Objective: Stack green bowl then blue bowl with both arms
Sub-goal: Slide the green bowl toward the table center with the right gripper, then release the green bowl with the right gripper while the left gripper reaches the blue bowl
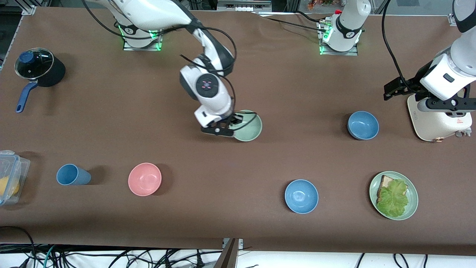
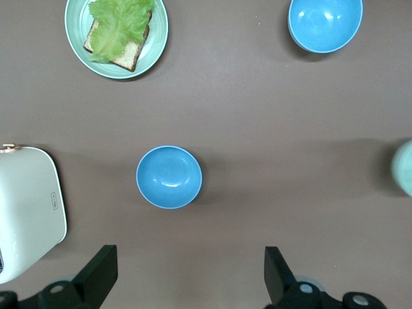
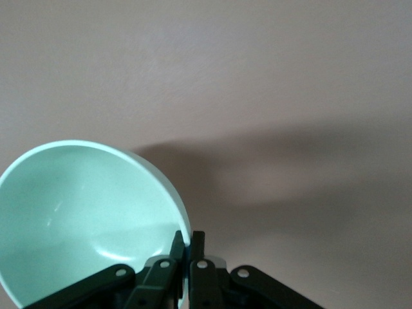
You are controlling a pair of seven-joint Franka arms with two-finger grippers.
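Observation:
The pale green bowl (image 1: 248, 127) is held in the air over mid-table, tilted, and fills one side of the right wrist view (image 3: 77, 212). My right gripper (image 1: 231, 124) (image 3: 190, 239) is shut on its rim at the side toward the right arm's end. The duller blue bowl (image 1: 363, 125) sits toward the left arm's end, next to a white toaster (image 1: 438, 119). It lies just ahead of my left gripper's open fingers in the left wrist view (image 2: 168, 177). My left gripper (image 1: 444, 107) (image 2: 188, 264) hangs open and empty high over the toaster.
A brighter blue bowl (image 1: 301, 196) and a green plate with bread and lettuce (image 1: 412, 195) lie nearer the camera. A pink bowl (image 1: 144, 179), blue cup (image 1: 72, 175) and plastic box (image 1: 9, 175) lie toward the right arm's end, and a lidded pot (image 1: 37, 67) farther from the camera.

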